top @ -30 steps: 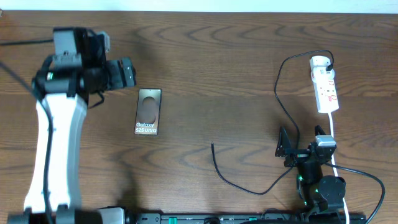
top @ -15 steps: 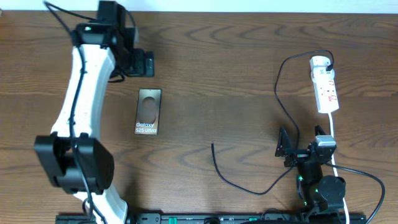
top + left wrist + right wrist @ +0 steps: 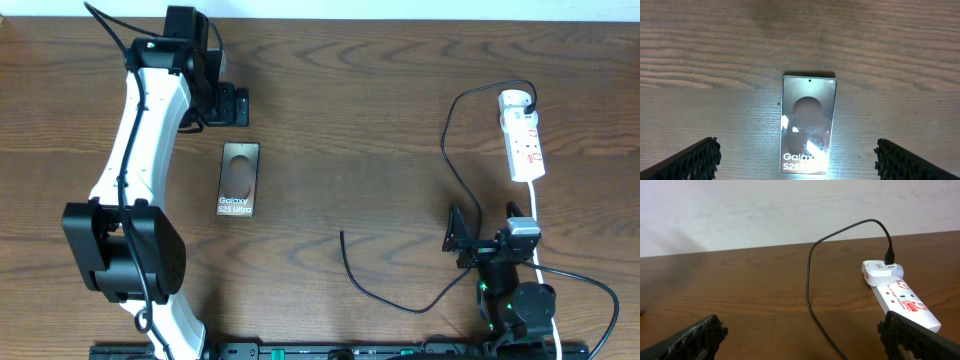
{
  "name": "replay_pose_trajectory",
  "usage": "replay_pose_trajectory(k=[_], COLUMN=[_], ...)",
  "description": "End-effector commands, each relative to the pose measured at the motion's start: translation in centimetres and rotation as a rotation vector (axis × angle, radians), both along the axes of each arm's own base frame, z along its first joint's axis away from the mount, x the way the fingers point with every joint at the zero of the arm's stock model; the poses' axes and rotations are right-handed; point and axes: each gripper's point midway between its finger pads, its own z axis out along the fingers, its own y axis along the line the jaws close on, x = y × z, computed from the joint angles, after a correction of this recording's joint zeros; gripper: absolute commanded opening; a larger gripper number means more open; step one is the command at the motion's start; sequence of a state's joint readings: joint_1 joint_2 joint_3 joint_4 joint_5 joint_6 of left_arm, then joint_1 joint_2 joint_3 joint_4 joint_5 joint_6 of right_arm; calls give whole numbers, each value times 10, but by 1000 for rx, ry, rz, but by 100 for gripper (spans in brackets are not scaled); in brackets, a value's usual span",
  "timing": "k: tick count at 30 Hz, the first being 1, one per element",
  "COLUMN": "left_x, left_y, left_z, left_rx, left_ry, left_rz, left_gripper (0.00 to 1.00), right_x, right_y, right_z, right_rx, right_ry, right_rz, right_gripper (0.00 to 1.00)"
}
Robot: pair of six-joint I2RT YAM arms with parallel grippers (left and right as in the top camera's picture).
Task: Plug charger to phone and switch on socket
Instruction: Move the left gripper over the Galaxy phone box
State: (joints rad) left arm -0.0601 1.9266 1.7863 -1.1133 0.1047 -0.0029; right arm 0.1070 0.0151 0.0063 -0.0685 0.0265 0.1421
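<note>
The phone (image 3: 239,180) lies flat on the wooden table, bronze face up with white Galaxy lettering. My left gripper (image 3: 228,105) is open and empty, held above the table just beyond the phone's far end. In the left wrist view the phone (image 3: 808,120) shows below and between the spread fingers (image 3: 797,152), untouched. The charger cable (image 3: 385,295) runs from its loose tip (image 3: 341,233) in a curve up to its black plug (image 3: 528,98) in the white socket (image 3: 524,140). My right gripper (image 3: 458,240) is open and empty; its view shows the cable (image 3: 810,280) and the socket (image 3: 902,300).
The socket's thick white cord (image 3: 535,215) runs down past the right arm's base (image 3: 515,300). The left arm (image 3: 130,170) stretches along the table's left side. A pale wall (image 3: 790,210) stands behind the table's far edge.
My left arm has come down and moved a little to the right, bringing its gripper over to the phone's far end. The right arm, phone and cable have not moved.
</note>
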Motion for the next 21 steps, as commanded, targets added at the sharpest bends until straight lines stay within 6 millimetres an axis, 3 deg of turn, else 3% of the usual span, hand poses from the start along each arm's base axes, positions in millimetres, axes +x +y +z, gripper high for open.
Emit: replay_pose_trajectory(k=[1, 21], left_x=[-6, -40], left_y=[4, 5], left_z=[-19, -103], left_rx=[16, 20], left_ry=[47, 143], left_rz=[0, -1], left_gripper=[98, 98], right_x=[0, 0], right_y=[0, 0], right_z=[-1, -1], right_rx=[9, 9], right_ry=[2, 2], right_rz=[-2, -2], right_gripper=[99, 99])
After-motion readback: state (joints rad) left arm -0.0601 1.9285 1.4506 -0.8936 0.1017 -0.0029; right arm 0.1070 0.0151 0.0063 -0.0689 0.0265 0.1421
